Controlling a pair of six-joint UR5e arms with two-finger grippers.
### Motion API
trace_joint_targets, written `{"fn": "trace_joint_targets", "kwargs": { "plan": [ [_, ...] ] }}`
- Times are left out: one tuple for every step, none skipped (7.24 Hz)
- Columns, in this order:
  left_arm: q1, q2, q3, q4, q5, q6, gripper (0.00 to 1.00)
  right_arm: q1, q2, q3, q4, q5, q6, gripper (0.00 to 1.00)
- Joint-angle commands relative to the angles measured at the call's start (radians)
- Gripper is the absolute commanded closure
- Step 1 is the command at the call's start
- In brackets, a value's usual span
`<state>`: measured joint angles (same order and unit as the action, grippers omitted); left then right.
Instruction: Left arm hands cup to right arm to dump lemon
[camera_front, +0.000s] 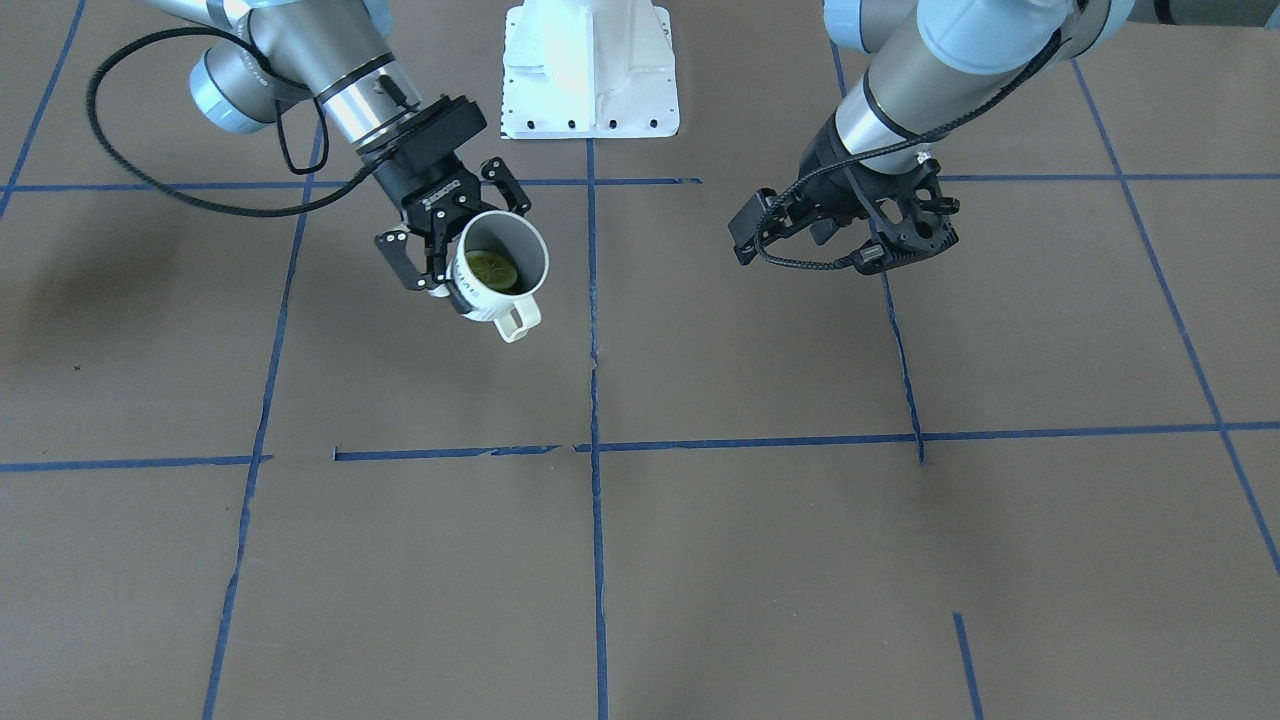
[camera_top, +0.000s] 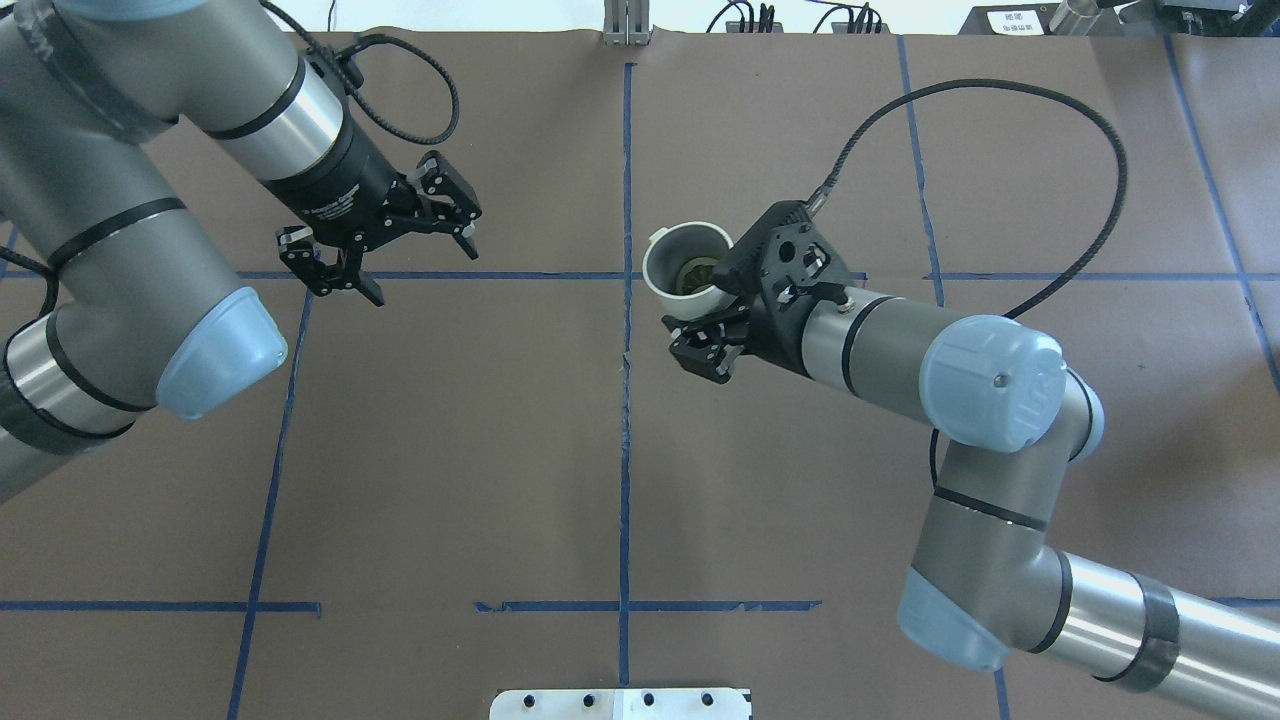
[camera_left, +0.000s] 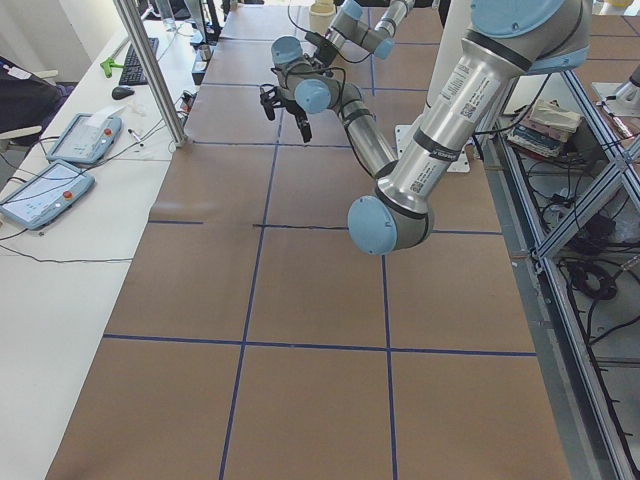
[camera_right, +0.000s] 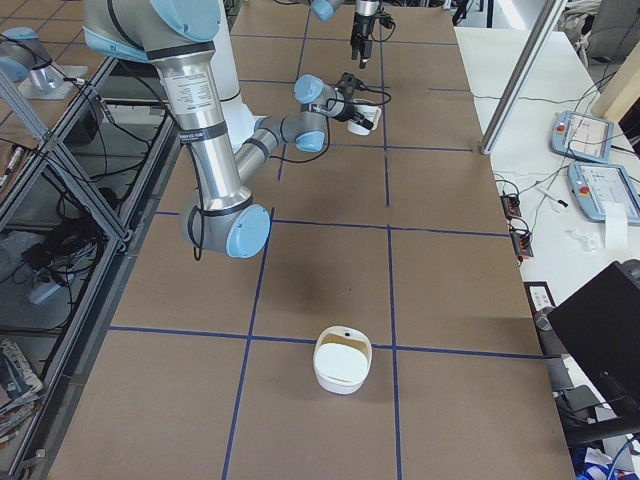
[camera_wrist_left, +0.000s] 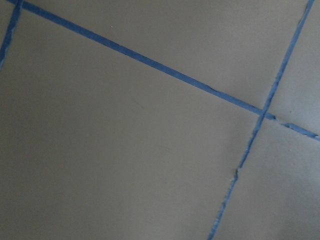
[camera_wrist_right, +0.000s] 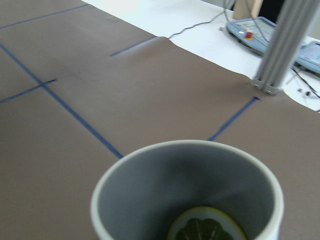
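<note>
1. Right gripper (camera_front: 470, 245): jaws clamped on the cup (camera_front: 500, 275), one finger on each side of the whole cup. The boxy black body angles down from the right arm (camera_top: 900, 350).
2. The cup is held in the air on the robot's right side of the centre tape line, clear of the table (camera_front: 700, 560). Its mouth faces up with some tilt, and its handle points away from the robot's base.
3. The lemon (camera_front: 491, 268) lies at the bottom of the cup. The right wrist view looks into the grey interior and shows a cut face with segments (camera_wrist_right: 206, 226).
4. Left gripper (camera_top: 424, 276): jaws spread wide with nothing between them. It hangs over the table on the robot's left, well apart from the cup, at the end of the left arm (camera_top: 130, 200).
5. The left wrist view shows only brown surface and crossing blue tape (camera_wrist_left: 165, 70).
6. A long black cable (camera_top: 1090, 130) loops off the right wrist.
7. A white tub (camera_right: 342, 360) sits on the table towards the robot's right end, far from both grippers. Its inside looks brownish, and I can't make out the contents.
</note>
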<state>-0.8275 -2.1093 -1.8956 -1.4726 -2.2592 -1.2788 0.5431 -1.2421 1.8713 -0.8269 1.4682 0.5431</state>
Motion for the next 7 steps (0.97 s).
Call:
{"fn": "trace_joint_targets", "kwargs": {
  "plan": [
    [0.022,0.081,-0.028,0.055,0.101,0.254,0.0,0.105,-0.13,0.055,0.003,0.003,0.107,0.83],
    [0.008,0.081,-0.03,0.145,0.133,0.385,0.0,0.121,-0.229,0.112,0.012,0.004,0.195,0.8],
    [0.008,0.087,-0.034,0.178,0.171,0.441,0.0,0.136,-0.335,0.123,0.146,0.006,0.287,0.8],
    [0.01,0.122,-0.069,0.178,0.174,0.44,0.0,0.173,-0.464,0.1,0.322,0.038,0.287,0.81],
    [0.014,0.149,-0.104,0.176,0.175,0.44,0.0,0.249,-0.532,0.076,0.403,0.134,0.285,0.82],
    [0.021,0.146,-0.097,0.176,0.175,0.434,0.0,0.303,-0.599,0.04,0.495,0.153,0.273,0.82],
    [0.021,0.143,-0.099,0.176,0.168,0.403,0.0,0.336,-0.641,-0.059,0.67,0.161,0.265,0.82]
  ]
}}
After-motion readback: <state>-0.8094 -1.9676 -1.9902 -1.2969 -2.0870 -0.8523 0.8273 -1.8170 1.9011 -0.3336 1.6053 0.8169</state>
